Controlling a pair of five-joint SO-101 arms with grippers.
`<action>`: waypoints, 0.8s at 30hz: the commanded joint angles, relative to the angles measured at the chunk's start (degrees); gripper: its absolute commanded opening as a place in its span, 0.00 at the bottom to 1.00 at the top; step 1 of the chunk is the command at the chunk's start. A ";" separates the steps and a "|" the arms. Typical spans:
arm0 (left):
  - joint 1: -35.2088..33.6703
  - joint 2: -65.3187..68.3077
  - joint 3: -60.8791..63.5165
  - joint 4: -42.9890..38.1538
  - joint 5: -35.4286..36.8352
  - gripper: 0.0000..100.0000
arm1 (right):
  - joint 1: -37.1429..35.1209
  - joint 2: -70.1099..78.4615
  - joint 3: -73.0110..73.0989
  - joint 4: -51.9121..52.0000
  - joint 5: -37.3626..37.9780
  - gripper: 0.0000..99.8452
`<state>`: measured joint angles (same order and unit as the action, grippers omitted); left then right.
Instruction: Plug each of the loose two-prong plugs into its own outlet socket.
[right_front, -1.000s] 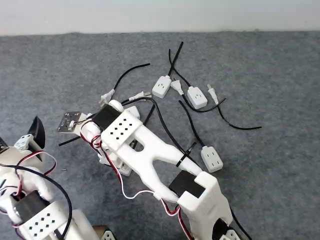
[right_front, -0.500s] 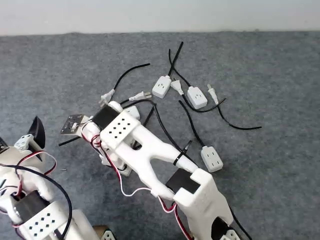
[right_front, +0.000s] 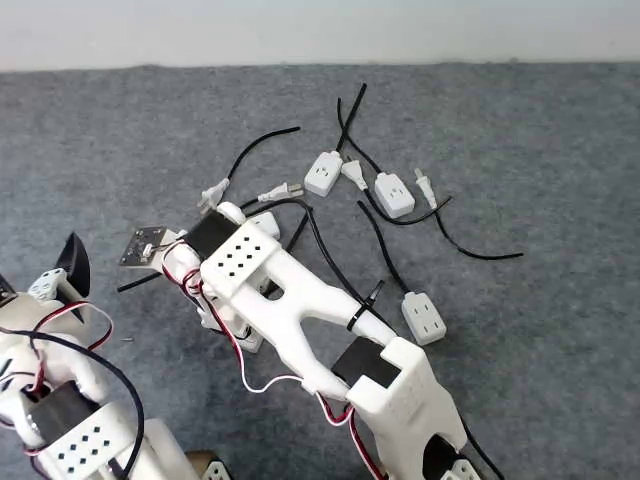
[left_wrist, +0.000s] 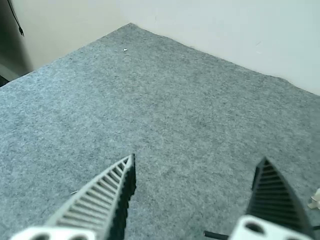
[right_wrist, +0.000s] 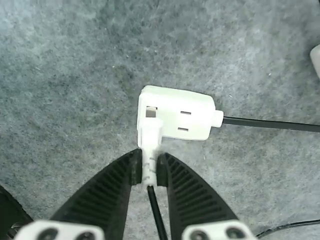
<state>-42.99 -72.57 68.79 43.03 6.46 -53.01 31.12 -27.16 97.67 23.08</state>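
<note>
The right hand (right_wrist: 148, 163) is closed on a white plug (right_wrist: 149, 141), with its two black ribbed fingers (right_wrist: 107, 192) pressing the plug body from both sides. The thin black cord of the plug (right_wrist: 156, 214) runs back between the fingers. The front end of the plug touches the face of a white outlet socket (right_wrist: 176, 118), at the slot pair near one end of the block. The prongs are hidden, so I cannot tell how deep they sit. The second slot pair of this socket is free. From the far end of the block its own black cable (right_wrist: 270, 123) goes away over the grey tabletop (right_wrist: 65, 60).

The left hand (left_wrist: 197, 162) is wide open and holds nothing. Its pale finger (left_wrist: 107, 195) and its black finger stand well apart above the bare grey surface. In the high view this hand (right_front: 60, 275) is at the near left edge, well apart from the plugs.

Farther out in the high view, three more sockets lie on the tabletop: one far socket (right_front: 323, 172), a middle socket (right_front: 394, 194) near it, and a near socket (right_front: 423, 317) just beside the right arm. Loose plugs (right_front: 353, 174) lie between and near them, each on a short black cord.
</note>
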 joint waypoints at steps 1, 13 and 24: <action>0.00 -0.53 -1.80 -0.79 0.53 0.37 | -0.04 1.19 -0.79 -2.33 0.79 0.01; 0.00 -0.53 -1.80 -0.88 0.53 0.37 | -0.04 1.27 -0.53 -6.11 -1.14 0.01; 0.00 -0.53 -1.71 -0.88 0.53 0.37 | -0.13 5.93 -0.53 -5.76 -1.23 0.01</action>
<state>-42.99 -72.57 68.79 43.03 6.46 -53.10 34.81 -28.22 93.19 22.73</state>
